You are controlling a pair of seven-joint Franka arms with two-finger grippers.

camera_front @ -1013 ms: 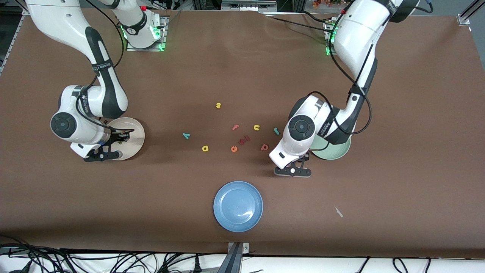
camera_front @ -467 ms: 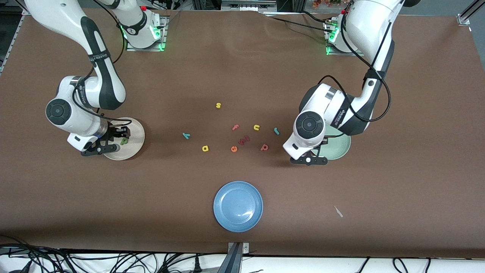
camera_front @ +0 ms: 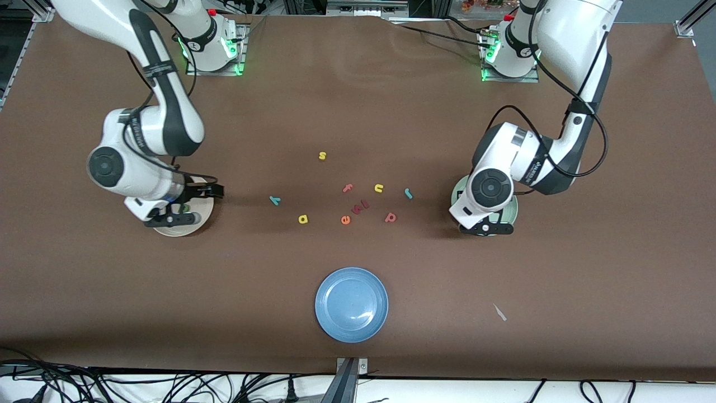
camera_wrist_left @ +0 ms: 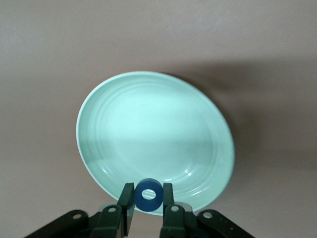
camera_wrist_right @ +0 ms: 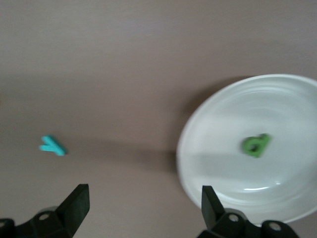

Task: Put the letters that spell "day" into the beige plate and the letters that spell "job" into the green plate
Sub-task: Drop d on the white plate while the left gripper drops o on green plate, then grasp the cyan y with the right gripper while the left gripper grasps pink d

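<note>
Right tool (camera_wrist_right: 141,210) hangs over the counter (camera_front: 358,101) at the 3 o'clock rim of the beige plate (camera_front: 193,224), its fingers spread wide and holding nothing. Green d (camera_wrist_right: 256,145) lies flat in that plate. On from there toward the left arm's end of the counter come the teal y (camera_front: 274,200), then the yellow a (camera_front: 302,219) at its 4 o'clock, both on bare counter. Yellow s (camera_front: 322,155) sits at 12 o'clock of the loose cluster, with the pink f (camera_front: 348,188), orange e (camera_front: 345,220), a dark red pair (camera_front: 362,206), yellow u (camera_front: 378,188), red b (camera_front: 390,217) and teal j (camera_front: 408,193) spread beneath it. Blue plate (camera_front: 352,304) lies at 6 o'clock of the cluster, nearest the front camera. Left tool (camera_wrist_left: 147,198) hovers over the green plate (camera_wrist_left: 148,129), its fingers pinched on the blue o (camera_wrist_left: 148,195), which is flat between them above the plate's rim.
</note>
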